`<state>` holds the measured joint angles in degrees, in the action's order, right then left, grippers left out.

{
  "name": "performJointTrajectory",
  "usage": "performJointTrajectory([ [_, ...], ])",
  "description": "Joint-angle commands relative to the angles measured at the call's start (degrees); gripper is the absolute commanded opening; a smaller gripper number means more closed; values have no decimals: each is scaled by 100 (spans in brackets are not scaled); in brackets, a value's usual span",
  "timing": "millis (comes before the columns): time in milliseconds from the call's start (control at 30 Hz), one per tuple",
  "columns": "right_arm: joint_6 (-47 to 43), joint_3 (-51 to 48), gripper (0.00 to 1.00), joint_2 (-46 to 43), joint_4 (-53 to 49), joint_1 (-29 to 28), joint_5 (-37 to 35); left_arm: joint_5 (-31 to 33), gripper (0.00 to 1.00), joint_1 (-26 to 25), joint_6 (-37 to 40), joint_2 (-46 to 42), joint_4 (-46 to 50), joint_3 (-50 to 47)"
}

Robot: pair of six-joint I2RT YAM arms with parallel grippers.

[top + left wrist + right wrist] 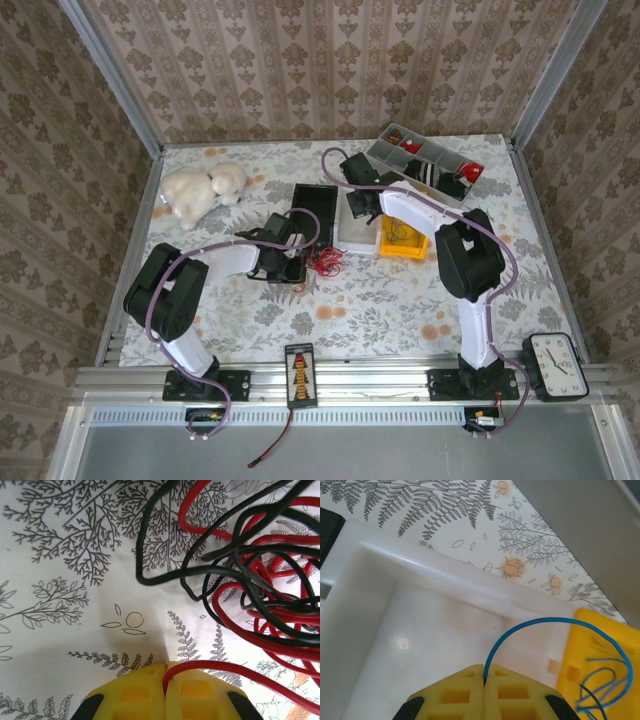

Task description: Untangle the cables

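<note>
The cables lie as a tangle of red and black wires (260, 580) on the flowered cloth, seen in the top view as a small red knot (326, 262). My left gripper (165, 666) sits at the tangle's left side (303, 264), shut on one red cable (225, 668) that runs off to the right. My right gripper (484, 669) hovers over a white tray (420, 562), shut on a thin blue cable (530, 624). That cable arcs over into a yellow bin (584, 626) holding more blue loops (605, 680).
A black tray (312, 205) lies behind the tangle. The white tray (352, 232) and yellow bin (388, 247) stand side by side. A grey compartment box (385, 152) is at the back right, a white plush toy (200, 190) at the back left, a clock (555, 365) at the front right.
</note>
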<state>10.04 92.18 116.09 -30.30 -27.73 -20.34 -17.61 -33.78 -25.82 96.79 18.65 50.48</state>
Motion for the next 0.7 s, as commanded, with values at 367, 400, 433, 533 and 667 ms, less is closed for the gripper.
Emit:
performJointTrajectory([
  [367,1368,-2219,0,-1746,1312,1079,1842,113,0,-157,98,323,77,91],
  [400,1428,-2255,0,-1695,1312,1149,1956,126,0,-172,97,323,76,98],
  [433,1476,-2282,0,-1610,1304,1214,2056,141,0,-177,111,323,87,114],
  [533,1501,-2228,1,-1342,1208,1291,2286,216,0,-221,122,298,152,153],
  [667,1587,-2095,1,-1036,1076,1294,2298,275,0,-265,128,228,162,161],
])
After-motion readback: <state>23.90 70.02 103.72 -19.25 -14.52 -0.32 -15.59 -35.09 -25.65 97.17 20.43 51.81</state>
